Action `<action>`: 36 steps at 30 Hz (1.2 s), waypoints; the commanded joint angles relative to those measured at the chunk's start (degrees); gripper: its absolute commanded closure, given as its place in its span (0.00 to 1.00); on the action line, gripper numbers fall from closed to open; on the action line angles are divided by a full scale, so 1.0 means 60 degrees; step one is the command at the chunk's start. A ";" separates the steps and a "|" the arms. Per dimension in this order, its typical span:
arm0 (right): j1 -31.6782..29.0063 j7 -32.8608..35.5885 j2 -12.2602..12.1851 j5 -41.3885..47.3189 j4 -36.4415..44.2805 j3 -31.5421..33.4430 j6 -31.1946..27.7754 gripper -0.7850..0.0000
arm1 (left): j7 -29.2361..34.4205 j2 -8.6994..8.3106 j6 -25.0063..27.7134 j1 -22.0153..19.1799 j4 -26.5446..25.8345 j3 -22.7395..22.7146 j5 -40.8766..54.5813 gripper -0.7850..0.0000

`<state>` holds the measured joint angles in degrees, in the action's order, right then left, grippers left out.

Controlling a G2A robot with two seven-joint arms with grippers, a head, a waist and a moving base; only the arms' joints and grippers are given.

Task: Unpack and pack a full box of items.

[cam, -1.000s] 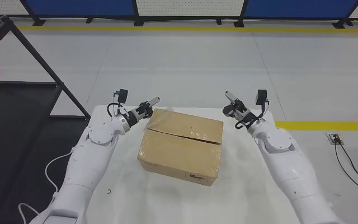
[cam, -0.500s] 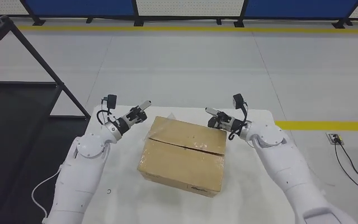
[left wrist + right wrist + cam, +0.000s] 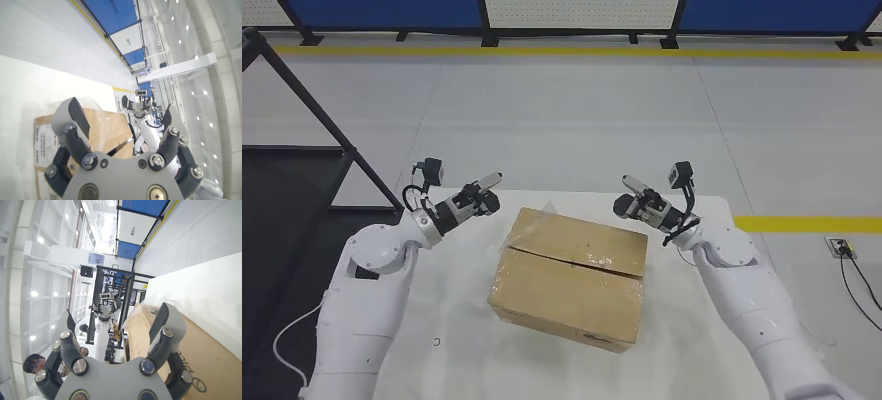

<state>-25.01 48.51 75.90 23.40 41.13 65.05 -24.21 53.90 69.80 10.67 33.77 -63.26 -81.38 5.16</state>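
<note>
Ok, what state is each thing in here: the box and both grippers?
cardboard box: flaps folded down, thin dark gap along the seam.
left gripper: open, empty, clear of the box.
right gripper: open, empty, clear of the box.

Box (image 3: pixel 572 275) mid-table, room at its flanks
It (flaps down) blocks the centre of the table (image 3: pixel 670 322); strips of tabletop run open along both sides.
</note>
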 commanded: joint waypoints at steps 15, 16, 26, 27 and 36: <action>-0.0727 0.0126 -0.0254 -0.0133 0.0629 0.0557 0.0058 0.00 | 0.2714 0.0207 -0.0256 -0.2878 0.2639 0.2208 -0.1254 0.00; -0.0768 0.0129 -0.0271 -0.0123 0.0643 0.0602 0.0052 0.00 | 0.2709 0.0256 -0.0156 -0.2985 0.2795 0.2335 -0.1187 0.00; -0.1041 0.0156 -0.0398 -0.0088 0.0799 0.0911 0.0059 0.00 | 0.2451 0.0783 0.0245 -0.3721 0.4016 0.3662 -0.1082 0.00; -0.1064 0.0159 -0.0407 -0.0084 0.0821 0.0932 0.0066 0.00 | 0.2487 0.0823 0.0261 -0.3778 0.4123 0.3753 -0.1068 0.00; -0.1168 0.0151 -0.0458 -0.0102 0.0923 0.1025 0.0121 0.00 | 0.2916 0.1057 0.0837 -0.4093 0.4829 0.4100 -0.0528 0.00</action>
<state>-32.03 49.42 73.16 22.82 46.66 71.19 -23.56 70.86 76.06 15.13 9.33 -34.63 -56.83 1.45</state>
